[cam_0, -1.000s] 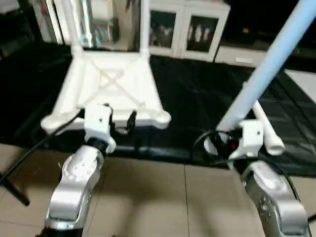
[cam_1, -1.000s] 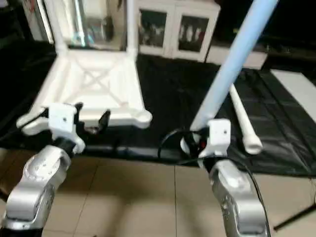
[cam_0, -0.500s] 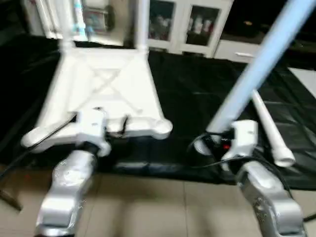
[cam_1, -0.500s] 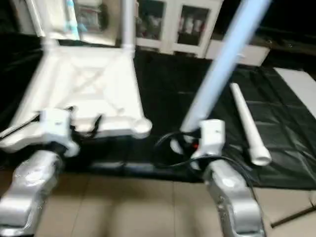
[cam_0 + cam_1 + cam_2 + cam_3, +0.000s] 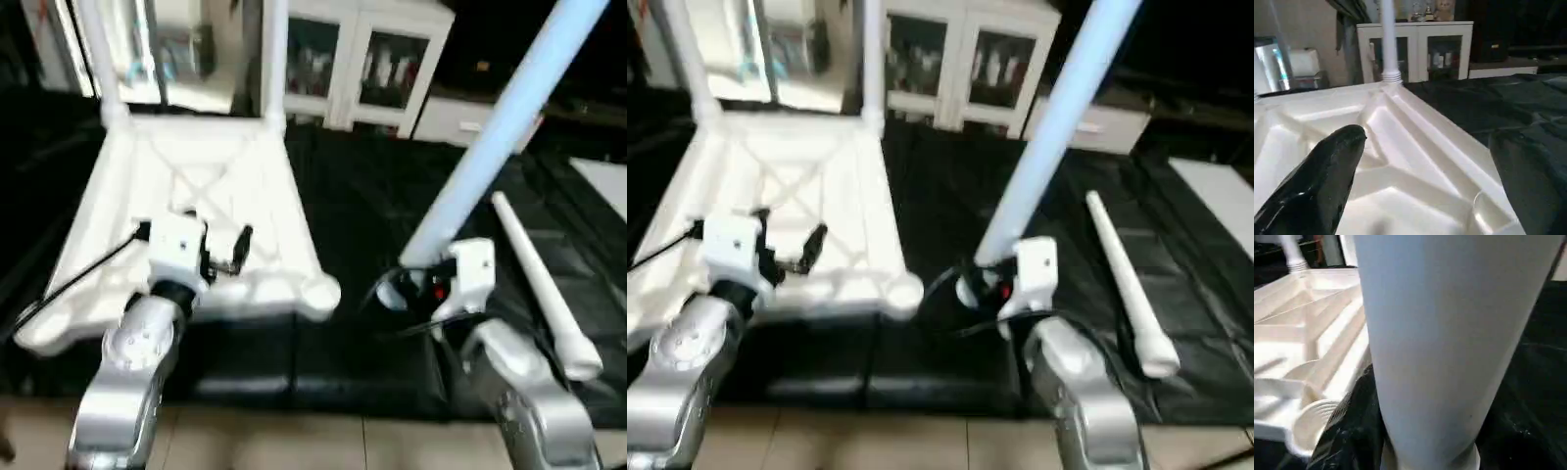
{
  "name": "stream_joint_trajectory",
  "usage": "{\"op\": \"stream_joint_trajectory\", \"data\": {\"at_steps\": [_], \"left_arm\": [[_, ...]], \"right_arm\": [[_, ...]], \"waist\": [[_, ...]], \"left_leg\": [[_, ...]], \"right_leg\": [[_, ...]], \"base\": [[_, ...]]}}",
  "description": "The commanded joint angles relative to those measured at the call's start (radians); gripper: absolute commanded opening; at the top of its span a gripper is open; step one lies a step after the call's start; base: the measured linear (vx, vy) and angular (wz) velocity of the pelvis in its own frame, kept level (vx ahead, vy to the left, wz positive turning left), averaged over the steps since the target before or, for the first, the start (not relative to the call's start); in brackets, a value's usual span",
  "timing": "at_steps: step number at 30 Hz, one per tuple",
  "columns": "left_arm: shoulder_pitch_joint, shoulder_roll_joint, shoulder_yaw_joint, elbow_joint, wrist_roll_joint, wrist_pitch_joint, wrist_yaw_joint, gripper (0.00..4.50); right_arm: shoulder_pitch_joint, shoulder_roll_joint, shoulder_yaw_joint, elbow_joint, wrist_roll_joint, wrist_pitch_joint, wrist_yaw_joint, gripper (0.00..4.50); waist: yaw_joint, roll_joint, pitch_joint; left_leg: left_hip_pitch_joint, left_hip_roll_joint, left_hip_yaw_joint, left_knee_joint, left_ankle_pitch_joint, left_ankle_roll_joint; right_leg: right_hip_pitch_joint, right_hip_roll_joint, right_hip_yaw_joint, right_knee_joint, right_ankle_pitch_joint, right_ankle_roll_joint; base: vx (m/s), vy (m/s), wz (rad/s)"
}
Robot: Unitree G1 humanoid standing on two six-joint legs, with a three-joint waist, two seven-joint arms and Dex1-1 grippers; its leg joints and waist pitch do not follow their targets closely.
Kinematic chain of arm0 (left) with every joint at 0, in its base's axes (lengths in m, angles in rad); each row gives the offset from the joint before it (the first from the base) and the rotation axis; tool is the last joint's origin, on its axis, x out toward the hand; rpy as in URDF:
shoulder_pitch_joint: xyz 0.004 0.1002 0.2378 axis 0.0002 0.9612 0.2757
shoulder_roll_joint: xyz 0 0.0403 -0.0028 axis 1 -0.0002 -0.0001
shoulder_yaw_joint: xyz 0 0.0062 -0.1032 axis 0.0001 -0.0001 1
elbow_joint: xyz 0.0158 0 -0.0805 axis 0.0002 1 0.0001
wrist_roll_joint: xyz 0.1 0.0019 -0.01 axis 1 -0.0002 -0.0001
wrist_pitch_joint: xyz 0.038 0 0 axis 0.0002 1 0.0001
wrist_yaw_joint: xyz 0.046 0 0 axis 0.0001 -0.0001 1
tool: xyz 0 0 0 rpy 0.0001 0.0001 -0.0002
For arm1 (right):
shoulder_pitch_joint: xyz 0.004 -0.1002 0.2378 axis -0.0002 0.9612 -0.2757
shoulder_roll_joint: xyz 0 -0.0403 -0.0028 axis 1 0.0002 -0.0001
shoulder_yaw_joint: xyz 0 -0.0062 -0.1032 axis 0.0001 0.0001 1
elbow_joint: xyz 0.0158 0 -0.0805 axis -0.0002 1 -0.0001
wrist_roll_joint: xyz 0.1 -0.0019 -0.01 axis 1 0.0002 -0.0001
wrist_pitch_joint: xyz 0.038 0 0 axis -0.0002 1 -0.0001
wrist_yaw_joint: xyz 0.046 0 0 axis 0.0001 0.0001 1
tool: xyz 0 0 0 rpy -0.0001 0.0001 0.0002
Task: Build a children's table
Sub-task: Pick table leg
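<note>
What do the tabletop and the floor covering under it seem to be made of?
Tabletop: likely moulded white plastic, smooth with a slight sheen; the X ribs and round corner socket look cast in one piece. Floor covering: probably thin black plastic sheeting, glossy and wrinkled.

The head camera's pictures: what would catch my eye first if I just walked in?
Probably the long white leg slanting up to the upper right, gripped near its base by the right end effector. Next, the upside-down white tabletop on the black mat on the left, two legs already upright in its far corners, with the left end effector open above its near edge. Another leg lies loose on the right.
</note>
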Motion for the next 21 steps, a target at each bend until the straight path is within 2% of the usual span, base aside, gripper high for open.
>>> {"op": "stream_joint_trajectory", "data": {"at_steps": [1, 2, 3, 4, 5, 6, 7, 8, 9, 10, 11, 12, 13, 14, 15, 16, 17, 18, 20, 21], "left_arm": [[-0.013, -0.01, -0.024, -0.006, -0.002, 0.007, -0.003, 4.5], [-0.015, -0.01, -0.024, -0.005, -0.002, 0.007, -0.003, 4.5], [-0.016, -0.012, -0.02, -0.003, -0.005, 0.005, -0.002, 4.5], [-0.019, -0.013, -0.009, 0.001, -0.013, 0.008, 0.002, 4.5], [-0.021, -0.014, -0.002, 0.002, -0.015, 0.014, 0.002, 4.5], [-0.023, -0.007, 0.003, 0.008, -0.014, 0.011, -0.006, 4.5], [-0.023, -0.005, 0.004, 0.01, -0.013, 0.01, -0.009, 4.5], [-0.024, -0.003, 0.004, 0.012, -0.012, 0.009, -0.011, 4.5], [-0.025, -0.002, 0.005, 0.014, -0.015, 0.01, -0.013, 4.5], [-0.025, -0.002, 0.005, 0.015, -0.018, 0.012, -0.016, 4.5], [-0.027, -0.005, 0.005, 0.022, -0.021, 0.014, -0.022, 4.5], [-0.027, -0.006, 0.004, 0.024, -0.023, 0.014, -0.025, 4.5], [-0.028, -0.006, 0.001, 0.029, -0.03, 0.01, -0.03, 4.5], [-0.029, -0.006, -0.003, 0.032, -0.042, 0.011, -0.039, 4.5], [-0.03, -0.006, -0.005, 0.033, -0.046, 0.015, -0.043, 4.5], [-0.029, -0.004, -0.008, 0.035, -0.051, 0.018, -0.054, 4.5], [-0.028, -0.002, -0.012, 0.037, -0.06, 0.018, -0.068, 4.5], [-0.023, 0.005, -0.018, 0.036, -0.088, 0.023, -0.112, 4.5], [-0.023, 0.02, -0.024, 0.037, -0.118, 0.035, -0.163, 4.5], [-0.034, 0.054, -0.036, 0.049, -0.163, 0.056, -0.258, 4.5]], "right_arm": [[0.007, -0.018, -0.03, -0.01, 0.002, -0.008, 0.002, 1.93], [0.007, -0.018, -0.03, -0.01, 0.001, -0.008, 0.003, 1.93], [0.008, -0.018, -0.029, -0.011, 0.0, -0.008, 0.003, 1.93], [0.008, -0.021, -0.026, -0.012, -0.004, -0.009, 0.004, 1.93], [0.009, -0.025, -0.025, -0.012, -0.005, -0.011, 0.005, 1.93], [0.007, -0.031, -0.028, -0.009, -0.002, -0.013, 0.007, 1.93], [0.006, -0.033, -0.031, -0.007, -0.001, -0.013, 0.007, 1.93], [0.005, -0.034, -0.034, -0.005, 0.0, -0.014, 0.008, 1.93], [0.004, -0.036, -0.037, -0.002, -0.002, -0.017, 0.008, 1.93], [0.003, -0.037, -0.039, 0.0, -0.003, -0.019, 0.009, 1.93], [0.001, -0.04, -0.045, 0.002, 0.0, -0.021, 0.008, 1.93], [0.0, -0.04, -0.047, 0.002, 0.002, -0.021, 0.008, 1.93], [-0.002, -0.041, -0.05, 0.004, 0.002, -0.021, 0.009, 1.93], [-0.007, -0.043, -0.052, 0.01, 0.001, -0.023, 0.01, 1.93], [-0.01, -0.044, -0.053, 0.013, 0.0, -0.024, 0.011, 1.93], [-0.013, -0.046, -0.054, 0.016, 0.0, -0.026, 0.012, 1.93], [-0.017, -0.047, -0.056, 0.019, 0.002, -0.028, 0.015, 1.93], [-0.024, -0.057, -0.054, 0.024, 0.004, -0.031, 0.03, 1.93], [-0.031, -0.07, -0.052, 0.029, 0.007, -0.032, 0.048, 1.93], [-0.047, -0.093, -0.055, 0.037, 0.03, -0.019, 0.092, 1.93]], "waist": [[0.005, -0.029, -0.028], [0.053, -0.029, -0.02], [0.059, -0.034, -0.026], [0.068, -0.022, -0.03], [0.076, -0.019, -0.033], [0.075, -0.002, -0.03], [0.072, 0.034, -0.038], [0.038, 0.039, -0.051], [0.042, 0.042, -0.068], [0.045, 0.037, -0.07], [0.051, 0.033, -0.065], [0.053, 0.029, -0.061], [0.055, 0.036, -0.052], [0.054, 0.037, -0.042], [0.053, 0.037, -0.037], [0.051, 0.041, -0.03], [0.049, 0.037, -0.023], [0.049, 0.037, -0.023], [0.052, 0.038, -0.022], [0.051, 0.032, -0.022]], "left_leg": [[0.001, 0.087, -0.008, -0.12, -0.238, 0.216], [0.002, 0.032, 0.017, 0.029, -0.189, 0.114], [-0.024, 0.04, 0.001, 0.06, -0.128, 0.082], [-0.074, 0.048, -0.024, 0.064, -0.046, 0.031], [-0.081, 0.06, -0.031, 0.02, 0.047, 0.008], [-0.074, 0.069, -0.03, -0.019, 0.106, -0.003], [-0.029, 0.098, -0.02, -0.096, 0.223, 0.007], [0.01, 0.131, -0.049, -0.081, 0.369, 0.016], [0.038, 0.129, -0.059, -0.059, 0.51, 0.02], [0.034, 0.108, -0.055, -0.032, 0.787, 0.008], [0.018, 0.089, -0.037, -0.034, 0.788, -0.023], [0.008, 0.086, -0.032, -0.041, 0.729, -0.035], [-0.011, 0.092, -0.028, -0.06, 0.54, -0.064], [-0.019, 0.103, -0.027, -0.078, 0.313, -0.096], [-0.02, 0.108, -0.027, -0.087, 0.204, -0.107], [-0.019, 0.116, -0.027, -0.101, 0.016, -0.122], [-0.02, 0.121, -0.025, -0.114, -0.118, -0.119], [-0.019, 0.122, -0.023, -0.116, -0.152, -0.115], [-0.017, 0.127, -0.007, -0.118, -0.174, -0.094], [-0.019, 0.129, -0.002, -0.118, -0.167, -0.09]], "right_leg": [[0.047, -0.08, 0.09, -0.14, -0.009, -0.005], [0.08, -0.193, 0.18, -0.249, -0.629, -0.005], [0.107, -0.213, 0.203, -0.255, -0.742, -0.046], [0.158, -0.203, 0.197, -0.226, -0.665, -0.119], [0.155, -0.159, 0.17, -0.194, -0.373, -0.197], [0.142, -0.127, 0.14, -0.174, -0.225, -0.23], [0.089, -0.057, 0.07, -0.131, 0.038, -0.214], [0.049, -0.024, 0.045, -0.082, 0.221, -0.176], [0.031, -0.031, 0.046, -0.073, 0.321, -0.17], [0.025, -0.032, 0.058, -0.072, 0.477, -0.155], [0.037, -0.035, 0.062, -0.084, 0.481, -0.151], [0.046, -0.04, 0.063, -0.089, 0.463, -0.15], [0.063, -0.054, 0.063, -0.1, 0.371, -0.16], [0.072, -0.069, 0.066, -0.111, 0.263, -0.17], [0.075, -0.074, 0.067, -0.117, 0.212, -0.175], [0.075, -0.083, 0.072, -0.125, 0.119, -0.184], [0.076, -0.089, 0.076, -0.135, 0.018, -0.182], [0.075, -0.091, 0.077, -0.138, -0.025, -0.18], [0.064, -0.094, 0.081, -0.149, -0.1, -0.173], [0.064, -0.093, 0.082, -0.15, -0.104, -0.17]], "base": [[0.076, -0.051, -0.01], [0.064, -0.088, 0.07], [0.087, -0.058, 0.0], [0.087, -0.058, 0.0], [0.102, 0.001, -0.03], [0.093, 0.038, 0.09], [0.093, 0.038, 0.09], [0.117, 0.076, 0.06], [0.103, 0.087, 0.04], [0.103, 0.087, 0.04], [0.044, 0.072, 0.08], [0.0, 0.0, 0.0], [0.0, 0.0, 0.0], [0.0, 0.0, 0.0], [-0.056, -0.002, 0.03], [-0.056, -0.002, 0.03], [-0.083, -0.016, 0.03], [-0.084, -0.028, 0.03], [-0.072, -0.033, 0.03], [0.0, 0.0, 0.0]]}}
